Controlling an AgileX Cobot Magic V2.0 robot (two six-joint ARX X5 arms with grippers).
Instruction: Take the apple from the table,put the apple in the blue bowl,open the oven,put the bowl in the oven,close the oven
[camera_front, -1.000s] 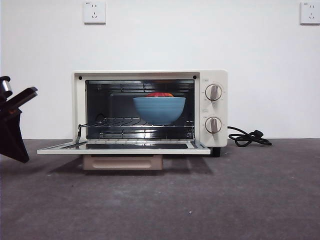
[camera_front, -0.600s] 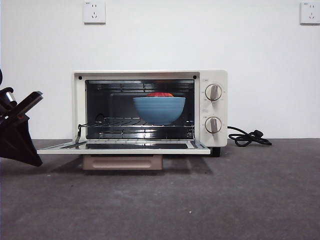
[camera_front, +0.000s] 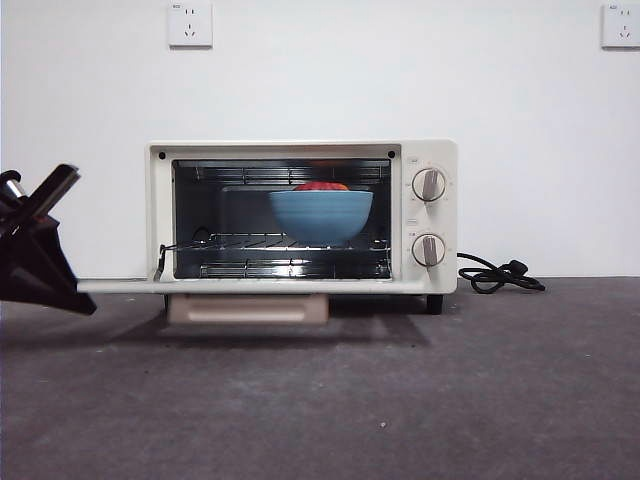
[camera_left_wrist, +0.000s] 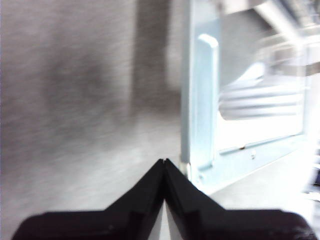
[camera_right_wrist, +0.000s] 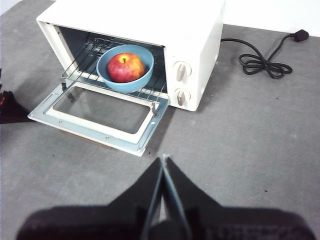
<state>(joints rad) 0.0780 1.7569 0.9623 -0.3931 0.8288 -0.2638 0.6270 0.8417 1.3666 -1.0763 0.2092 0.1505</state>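
Observation:
The cream-white oven (camera_front: 300, 148) stands open, its door (camera_front: 250, 286) hanging out level and seen edge-on. On the rack inside sits the blue bowl (camera_front: 320, 215) with the red apple (camera_front: 321, 186) in it; the right wrist view shows the bowl (camera_right_wrist: 125, 86) and apple (camera_right_wrist: 125, 67) from above. My left gripper (camera_front: 80, 300) is shut, its tip at the door's left front corner (camera_left_wrist: 200, 100). My right gripper (camera_right_wrist: 163, 160) is shut and empty, hovering over the table (camera_right_wrist: 240, 130) in front of the oven, clear of the door.
The beige bar handle (camera_front: 247, 308) shows beneath the door. Two knobs (camera_front: 428, 185) sit on the oven's right panel. A black cord (camera_front: 495, 275) coils on the table to the right of the oven. A white wall stands close behind.
The left gripper has moved right to the door's left corner. The door's inner face, visible before, now shows edge-on, so the door has risen slightly.

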